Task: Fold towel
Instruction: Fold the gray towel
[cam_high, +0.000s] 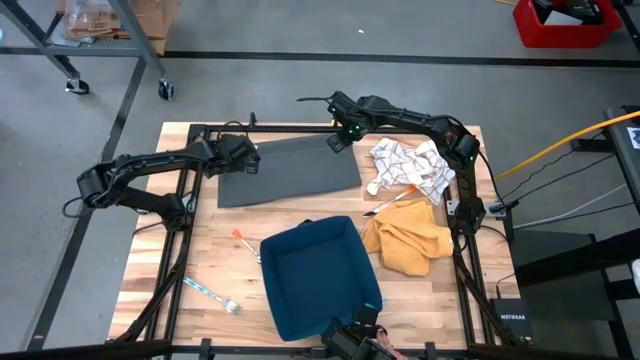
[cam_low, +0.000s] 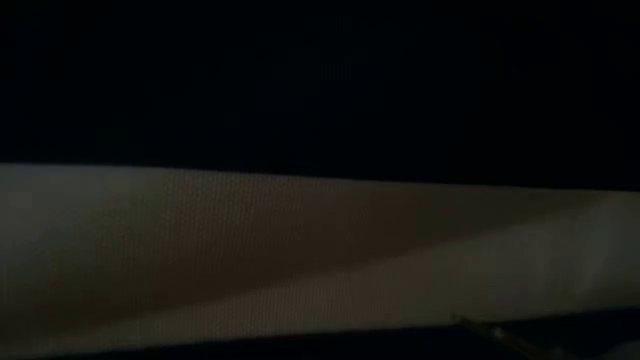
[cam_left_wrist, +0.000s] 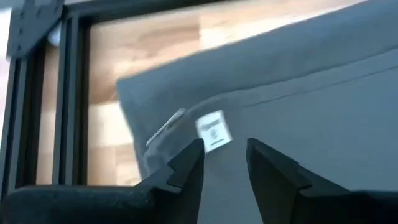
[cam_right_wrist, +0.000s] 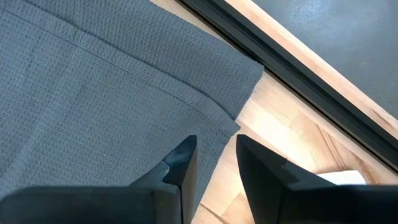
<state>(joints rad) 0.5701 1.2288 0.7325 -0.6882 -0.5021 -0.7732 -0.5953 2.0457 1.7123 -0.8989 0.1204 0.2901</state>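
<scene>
A dark grey towel (cam_high: 290, 172) lies flat on the wooden table near its far edge, folded over so that a hemmed layer sits on top. My left gripper (cam_high: 248, 160) stands open over the towel's left end, above a small white label (cam_left_wrist: 212, 129). My right gripper (cam_high: 338, 140) stands open over the towel's far right corner (cam_right_wrist: 239, 93), its fingers pointing down at the hemmed edge. In both wrist views nothing is between the fingers. The low view shows only a dark, blurred surface.
Right of the towel lie a white patterned cloth (cam_high: 410, 168) and a mustard cloth (cam_high: 405, 240), with an orange-handled tool (cam_high: 390, 200) between them. A blue tray (cam_high: 320, 275) sits at the near centre. A small orange-tipped tool (cam_high: 243, 240) and a blue-handled fork (cam_high: 210, 293) lie near left.
</scene>
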